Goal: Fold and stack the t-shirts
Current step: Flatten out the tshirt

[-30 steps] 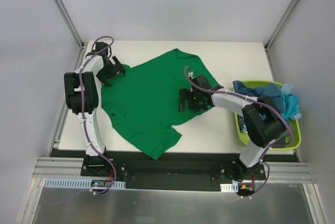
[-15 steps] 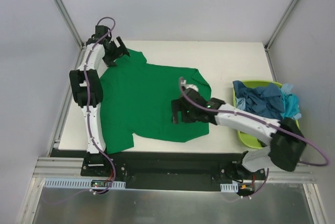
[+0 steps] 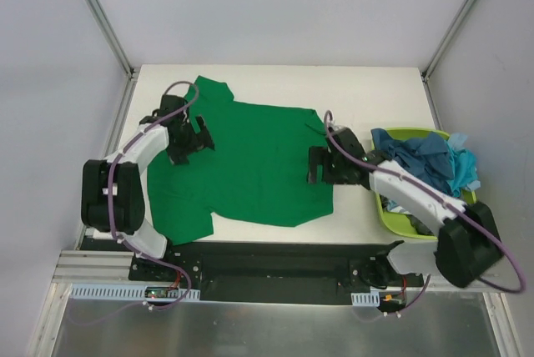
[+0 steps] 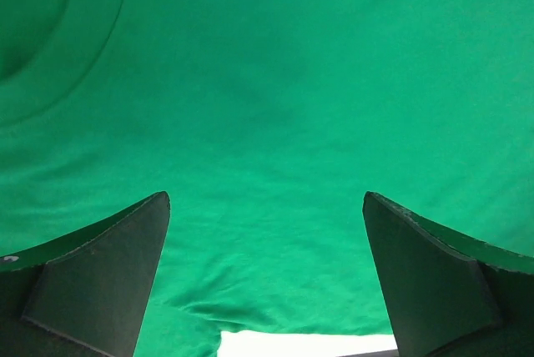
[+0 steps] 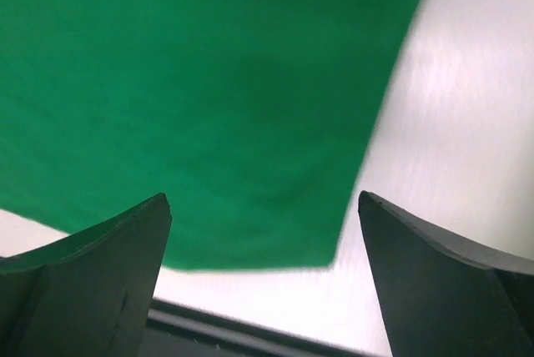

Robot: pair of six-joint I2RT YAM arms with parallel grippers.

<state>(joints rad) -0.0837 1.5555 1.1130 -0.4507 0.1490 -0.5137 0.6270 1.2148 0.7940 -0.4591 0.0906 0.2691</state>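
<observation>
The green t-shirt (image 3: 250,165) is lying spread across the middle of the white counter (image 3: 375,90), one sleeve reaching toward the upper left of the top view and its lower edge running close to the counter's near edge. The left tool (image 3: 193,142) is hovering over the shirt's left part, its fingers standing wide apart with green cloth and a strip of white counter showing between them in the left wrist view. The right tool (image 3: 314,166) is hanging over the shirt's right edge, its fingers likewise spread and gripping nothing; the right wrist view is showing the shirt's corner and bare counter beneath. At the right of the frame, a dark teal-blue shirt (image 3: 409,153) and a light turquoise shirt (image 3: 465,163) are sitting heaped in the lime-green basket (image 3: 384,211).
</observation>
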